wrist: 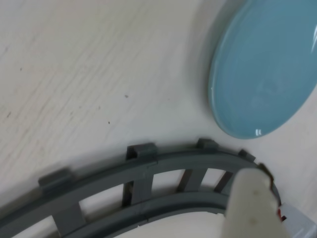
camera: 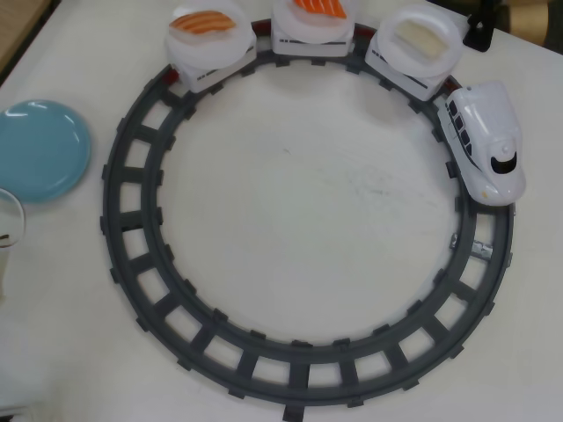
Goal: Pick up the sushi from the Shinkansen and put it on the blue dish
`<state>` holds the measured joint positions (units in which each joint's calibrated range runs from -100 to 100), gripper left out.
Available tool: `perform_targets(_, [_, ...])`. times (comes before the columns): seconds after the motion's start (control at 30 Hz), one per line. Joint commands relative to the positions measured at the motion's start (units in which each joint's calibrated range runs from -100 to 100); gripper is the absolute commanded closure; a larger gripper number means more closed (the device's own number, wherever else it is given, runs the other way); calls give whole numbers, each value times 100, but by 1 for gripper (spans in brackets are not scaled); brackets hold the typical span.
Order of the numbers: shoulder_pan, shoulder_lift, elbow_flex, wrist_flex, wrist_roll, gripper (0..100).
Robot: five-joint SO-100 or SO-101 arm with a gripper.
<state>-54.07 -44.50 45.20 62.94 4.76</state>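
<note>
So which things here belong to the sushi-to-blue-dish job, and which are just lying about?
Part of the job:
- plain white sushi on the car behind the engine
- Shinkansen
- blue dish, empty
- two salmon sushi on the rear cars

Just there:
- grey circular track
- clear object at the overhead view's left edge

From straight above, we look down on the whole track (camera: 290,369), the train (camera: 486,151) at upper right and the dish (camera: 40,149) at the left edge. Our wrist camera sits low and close, tilted, catching a track (wrist: 148,173) arc and the dish (wrist: 267,69). Both views share these two.
</note>
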Motion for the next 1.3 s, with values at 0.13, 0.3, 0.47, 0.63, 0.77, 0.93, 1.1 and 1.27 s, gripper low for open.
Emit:
perform_targets(0.13, [-16, -158, 178, 122, -37, 85])
perform_targets(0.3, [-16, -158, 187, 122, -37, 85])
perform_targets(0.47, [-16, -158, 187, 122, -37, 85])
perform_targets(0.63, [-16, -158, 187, 122, -37, 85])
perform_targets(0.77, [-16, -158, 169, 114, -37, 85])
perform_targets(0.93, [19, -158, 169, 114, -37, 85])
perform_targets(1.1, [55, -158, 133, 131, -26, 85])
perform_targets(1.27, [63, -167, 106, 156, -16, 85])
